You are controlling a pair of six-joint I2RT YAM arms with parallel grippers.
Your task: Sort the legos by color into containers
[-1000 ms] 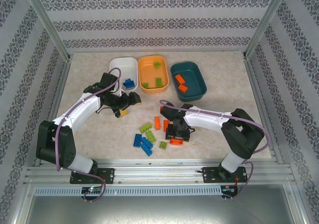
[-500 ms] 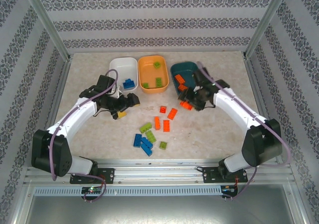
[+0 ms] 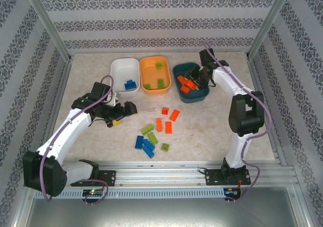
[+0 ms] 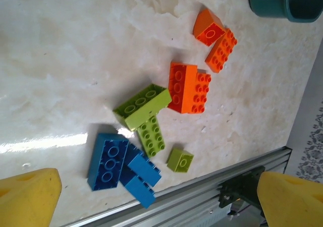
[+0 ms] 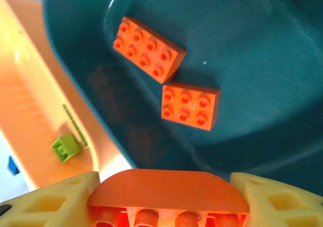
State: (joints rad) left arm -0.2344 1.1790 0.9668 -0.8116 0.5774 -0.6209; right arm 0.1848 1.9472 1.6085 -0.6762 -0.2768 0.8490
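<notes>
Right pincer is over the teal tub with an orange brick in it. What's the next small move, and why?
Probably open the right pincer and let the held brick drop. In the right wrist view it hangs directly above the floor of the teal tub, where two orange bricks already lie, so the colour matches and nothing seems to block the fall.

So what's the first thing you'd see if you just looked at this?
The bright pile of blue, green and orange bricks in the middle of the table, near the front, jumps out first. Behind it a white tub, an orange tub and a teal tub sit in a row at the back. The right gripper hangs over the teal tub, shut on an orange brick.
</notes>
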